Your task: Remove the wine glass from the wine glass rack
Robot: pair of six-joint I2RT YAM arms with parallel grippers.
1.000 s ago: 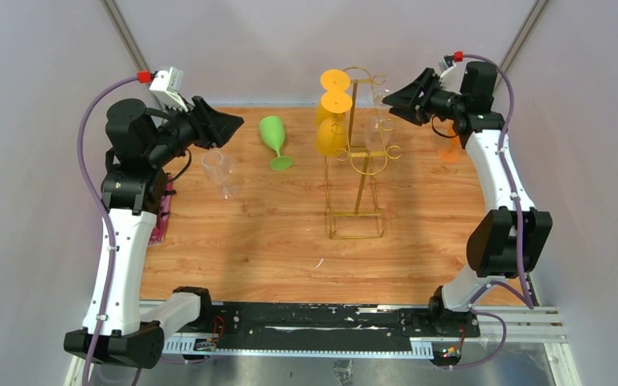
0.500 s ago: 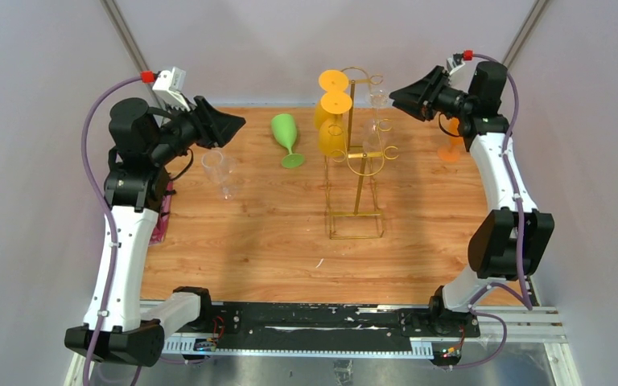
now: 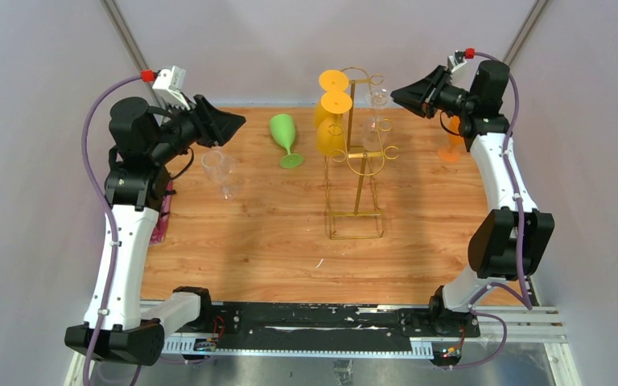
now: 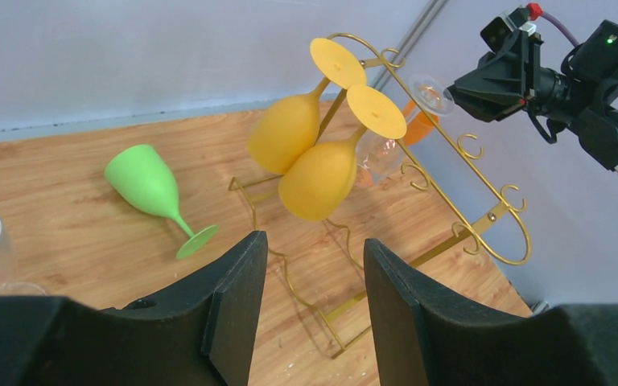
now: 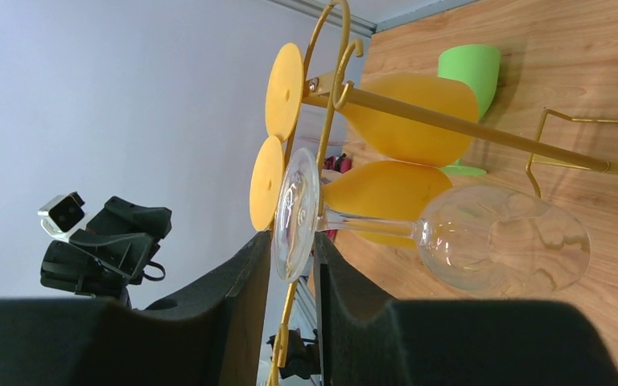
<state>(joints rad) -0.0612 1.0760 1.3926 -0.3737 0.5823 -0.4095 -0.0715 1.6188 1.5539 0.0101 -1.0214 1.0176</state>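
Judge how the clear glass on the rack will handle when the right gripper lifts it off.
Likely fragile: the clear glass looks thin-walled, so a hard squeeze from the right gripper on its foot could crack it. Probably slippery: its surface is smooth and glossy. It may snag, hanging from a rack hook.

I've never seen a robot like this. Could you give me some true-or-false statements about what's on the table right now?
1. Two yellow glasses hang from the gold rack. True.
2. The green glass stands upright. False: it lies on its side on the table.
3. The left hand is holding a glass. False: it is open and empty.
4. The hanging clear glass has its foot between the fingers of the right hand. True.
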